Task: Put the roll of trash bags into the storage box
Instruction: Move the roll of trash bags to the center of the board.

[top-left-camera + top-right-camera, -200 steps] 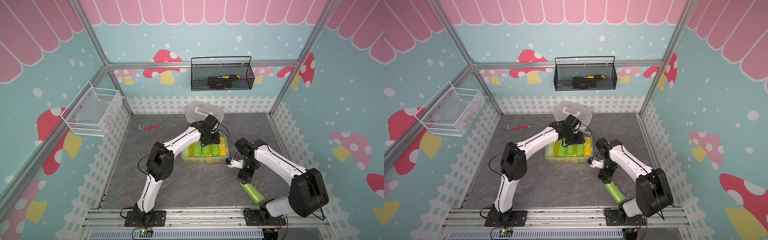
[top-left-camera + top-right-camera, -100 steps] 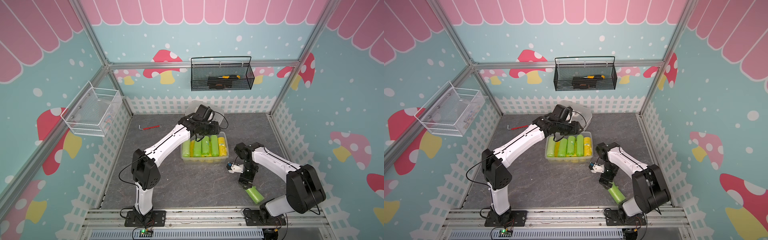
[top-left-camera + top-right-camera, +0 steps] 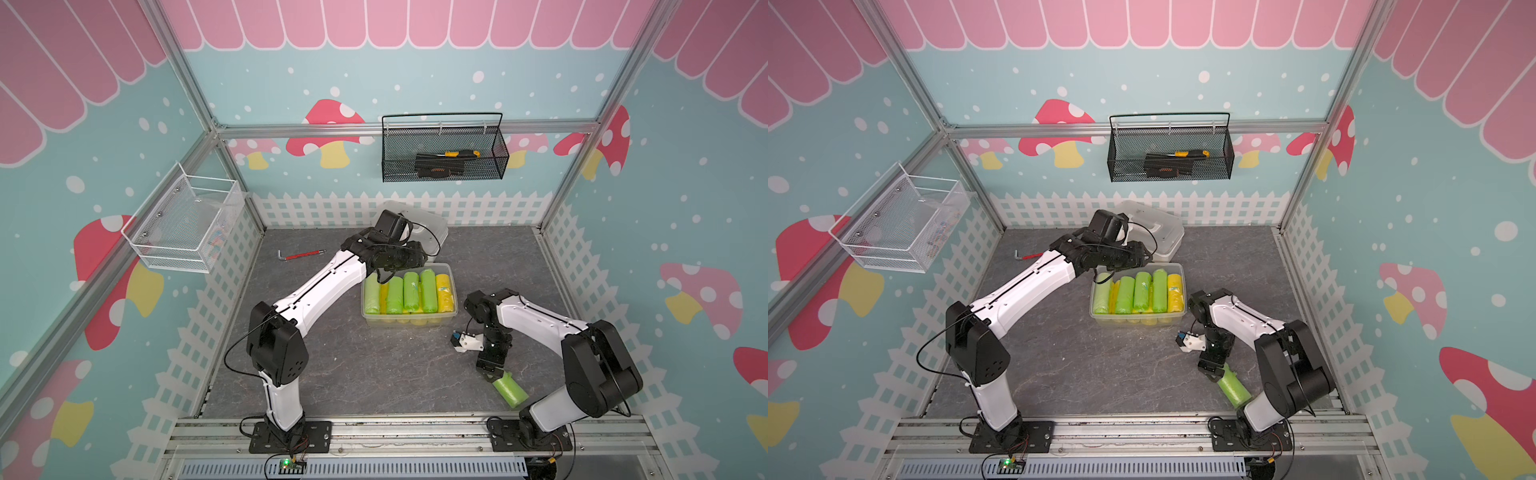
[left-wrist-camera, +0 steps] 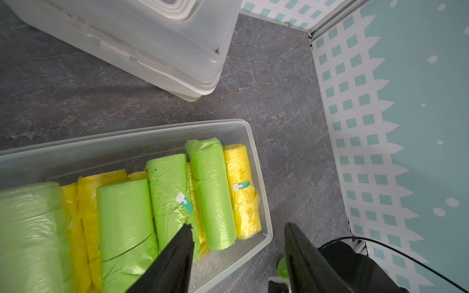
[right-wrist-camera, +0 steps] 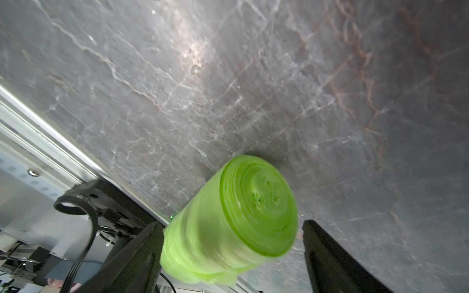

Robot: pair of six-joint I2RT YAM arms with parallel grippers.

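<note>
Right gripper (image 5: 231, 224) spread around the one loose roll (image 3: 510, 390) | left gripper (image 4: 238, 225) spread, empty | storage box (image 3: 1138, 322): four green rolls (image 3: 411, 291) on top | loose roll flat, long axis diagonal

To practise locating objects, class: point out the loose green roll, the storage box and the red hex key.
loose green roll (image 3: 511, 391): a top view, middle.
storage box (image 4: 114, 152): left wrist view, far wall.
red hex key (image 3: 303, 254): a top view, red shaft.
</note>
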